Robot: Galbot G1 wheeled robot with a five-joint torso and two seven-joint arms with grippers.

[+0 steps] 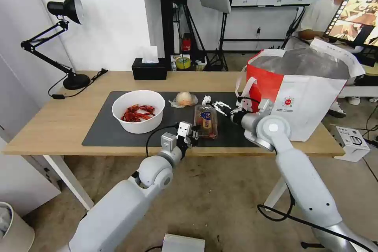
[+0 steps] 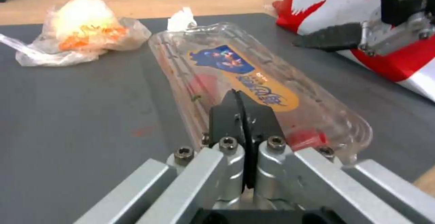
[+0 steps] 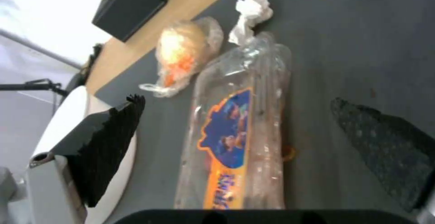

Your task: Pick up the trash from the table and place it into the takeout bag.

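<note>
Left gripper (image 1: pixel 191 134) sits at the near end of the clear plastic hinged tray (image 1: pixel 206 121), 6 o'clock side of the dark grey mat (image 1: pixel 102 130); in the left wrist view its black pads (image 2: pixel 244 115) are pressed together flat at the tray's end, apparently clenched with nothing firmly between them, not clamped on the tray. Right gripper (image 1: pixel 223 107) hangs at the tray's 3 o'clock side with fingers spread wide, released and empty. Tray lies flat on the mat, plastic-wrapped beige lump (image 1: pixel 184 99) and small white paper wad (image 1: pixel 206 99) just beyond it at 12 o'clock, bowl of red shells (image 1: pixel 138 110) at 9 o'clock, takeout bag (image 1: pixel 303 90) at 3 o'clock. Likely step: grasp the tray. Best to straddle its narrow width, squeeze lightly since thin plastic flexes, and keep clear of the wad.
</note>
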